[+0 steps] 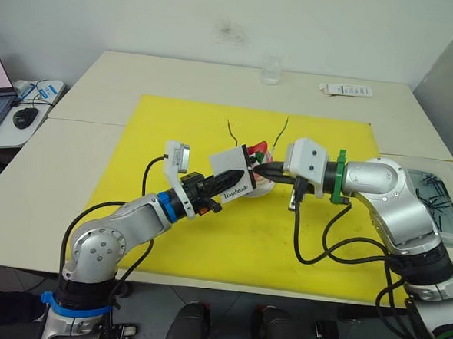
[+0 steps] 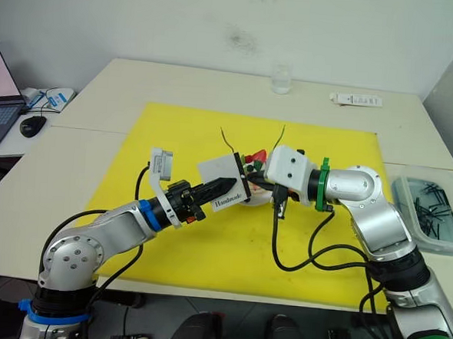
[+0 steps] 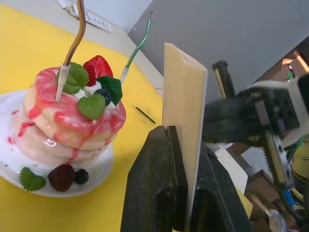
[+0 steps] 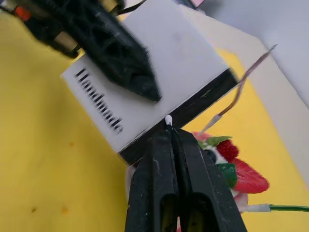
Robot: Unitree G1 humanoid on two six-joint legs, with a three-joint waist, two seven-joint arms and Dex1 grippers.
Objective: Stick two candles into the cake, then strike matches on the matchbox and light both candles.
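The white "Handmade" matchbox [image 1: 232, 174] is held up off the yellow mat with my left gripper [image 1: 212, 189] shut on it, just in front of the cake. My right gripper [image 4: 170, 133] is shut on a match [image 4: 168, 120]. The match's white tip touches the box's black striking strip [image 4: 193, 108]. The pink cake [image 3: 72, 125] with its strawberry sits on a white plate [image 3: 96, 179], partly hidden behind the box in the eye views. Two thin candles [image 1: 230, 130] [image 1: 283, 127] stand stuck in its top. Another match [image 3: 145, 114] lies on the mat beyond the cake.
The yellow mat [image 1: 206, 245] covers the table's middle. A clear glass [image 1: 271, 70] and a white strip [image 1: 347, 89] lie at the far edge. A clear box of dark sticks [image 2: 432, 209] sits at the right. A laptop and mouse [image 1: 24, 116] are at the left.
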